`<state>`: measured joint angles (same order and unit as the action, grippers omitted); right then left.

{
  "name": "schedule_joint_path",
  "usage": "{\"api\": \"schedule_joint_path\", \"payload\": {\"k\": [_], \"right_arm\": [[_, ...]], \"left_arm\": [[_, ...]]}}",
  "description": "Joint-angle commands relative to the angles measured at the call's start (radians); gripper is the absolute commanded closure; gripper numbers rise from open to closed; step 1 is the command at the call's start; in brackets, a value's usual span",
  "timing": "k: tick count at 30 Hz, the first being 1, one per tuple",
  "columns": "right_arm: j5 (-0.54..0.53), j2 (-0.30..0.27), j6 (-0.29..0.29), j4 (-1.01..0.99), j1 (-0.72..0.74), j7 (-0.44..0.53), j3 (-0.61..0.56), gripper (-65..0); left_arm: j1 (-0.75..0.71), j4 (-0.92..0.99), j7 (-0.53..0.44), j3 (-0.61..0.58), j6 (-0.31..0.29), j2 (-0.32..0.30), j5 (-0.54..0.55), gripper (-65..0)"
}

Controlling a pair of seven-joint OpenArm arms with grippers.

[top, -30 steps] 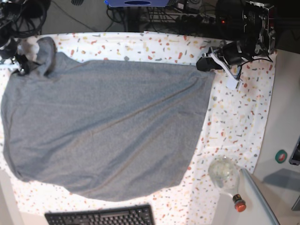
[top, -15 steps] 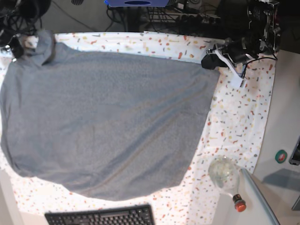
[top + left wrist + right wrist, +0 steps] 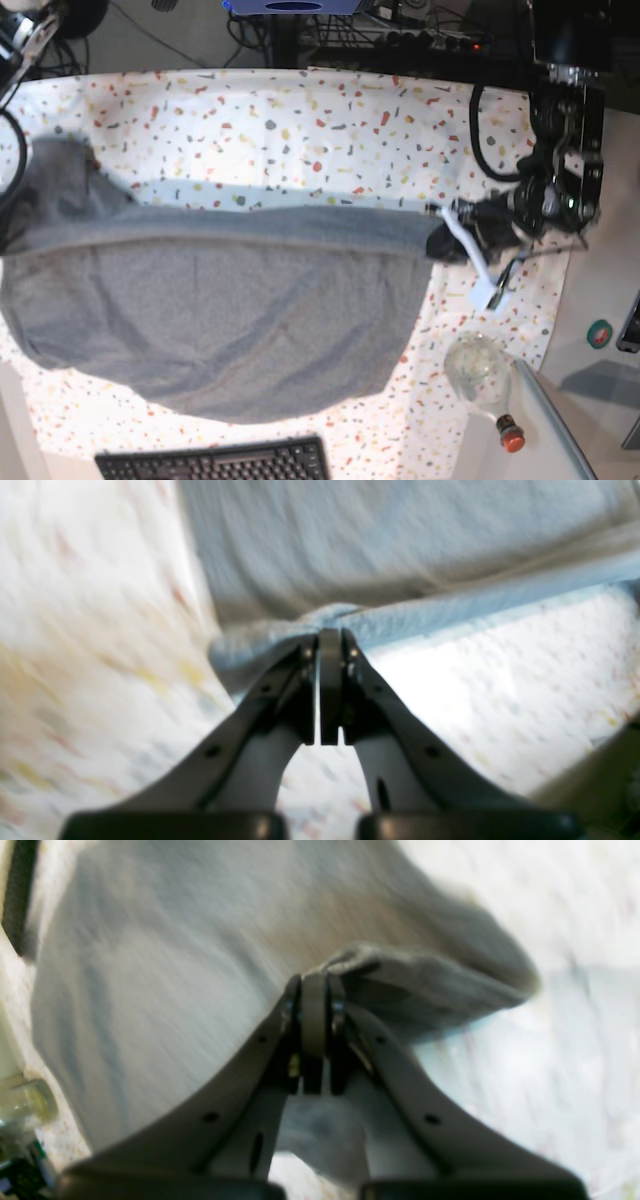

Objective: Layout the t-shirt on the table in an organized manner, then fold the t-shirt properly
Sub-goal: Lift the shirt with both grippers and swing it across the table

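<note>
Shirt (image 3: pixel 220 320) on table (image 3: pixel 300 110): grey cotton lies across the near half of the speckled cloth, its far edge drawn into a straight line between two arms. Left gripper (image 3: pixel 330 632) is clamped shut on a bunched bit of hem or corner, as its wrist view shows; in the base view it sits at that edge's right end (image 3: pixel 440 243). Right gripper (image 3: pixel 314 977) is likewise closed on a folded lip of fabric; in the base view it is out of sight at the left border. The cloth looks light, limp and not at all fragile, likely to sag and crease wherever unsupported, and not slippery on the tablecloth. Best holds, by this reading, are seams, hem corners and shoulders, pinched through both layers so nothing peels away. A round glass bottle (image 3: pixel 480 375) with a red cap stands near the shirt's right corner, a keyboard (image 3: pixel 215 462) just beyond its near edge; dragged fabric could catch either.
</note>
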<state>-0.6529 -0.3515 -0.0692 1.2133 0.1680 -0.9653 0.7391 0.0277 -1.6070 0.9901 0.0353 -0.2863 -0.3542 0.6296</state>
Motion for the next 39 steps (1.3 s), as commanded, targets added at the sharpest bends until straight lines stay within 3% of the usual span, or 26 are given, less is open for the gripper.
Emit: {"api": "schedule_joint_path", "payload": {"k": [1, 6, 11, 14, 17, 20, 23, 27, 30, 33, 39], "right_arm": [[0.008, -0.053, -0.001, -0.039, 0.086, 0.015, -0.028, 0.0], [0.08, -0.182, -0.002, -0.231, 0.492, 0.108, -0.287, 0.0], [0.094, -0.263, -0.002, -0.231, 0.772, 0.199, -0.454, 0.0], [0.081, -0.326, -0.002, -0.226, 0.907, 0.234, -0.496, 0.0], [0.043, -0.377, -0.002, -0.152, 0.948, 0.187, -0.493, 0.0], [-0.011, -0.409, -0.002, -0.019, 0.862, 0.108, -0.473, 0.0], [-0.054, -0.407, 0.004, 0.132, 0.664, 0.039, -0.344, 0.0], [-0.075, -0.312, 0.004, 0.251, 0.353, -0.004, -0.138, 0.0], [-0.072, -0.223, -0.001, 0.253, 0.138, 0.016, -0.046, 0.0], [-0.072, -0.133, -0.002, 0.176, -0.012, 0.111, -0.034, 0.0], [-0.072, -0.073, -0.004, -0.013, -0.189, 0.26, -0.036, 0.0]], "left_arm": [[0.1, 0.004, -0.01, -0.016, 0.0, -0.001, -0.012, 0.0], [0.584, 0.221, 0.02, -0.145, 0.0, 0.08, -0.165, 0.0], [0.964, 0.386, 0.019, -0.151, -0.001, 0.165, -0.195, 0.0], [1.093, 0.365, 0.022, -0.097, -0.001, 0.185, -0.129, 0.0], [1.11, 0.281, 0.023, -0.007, -0.001, 0.183, -0.053, 0.0], [1.03, 0.173, 0.071, 0.064, -0.001, 0.168, -0.003, 0.0], [0.877, 0.047, 0.128, 0.088, -0.001, 0.163, 0.048, 0.0], [0.611, -0.048, 0.123, 0.084, -0.001, 0.128, 0.043, 0.0], [0.406, -0.069, 0.122, 0.085, -0.001, 0.123, 0.045, 0.0], [0.242, -0.063, 0.085, 0.082, -0.001, 0.126, -0.009, 0.0], [0.002, -0.019, 0.002, 0.082, -0.006, 0.129, -0.139, 0.0]]}}
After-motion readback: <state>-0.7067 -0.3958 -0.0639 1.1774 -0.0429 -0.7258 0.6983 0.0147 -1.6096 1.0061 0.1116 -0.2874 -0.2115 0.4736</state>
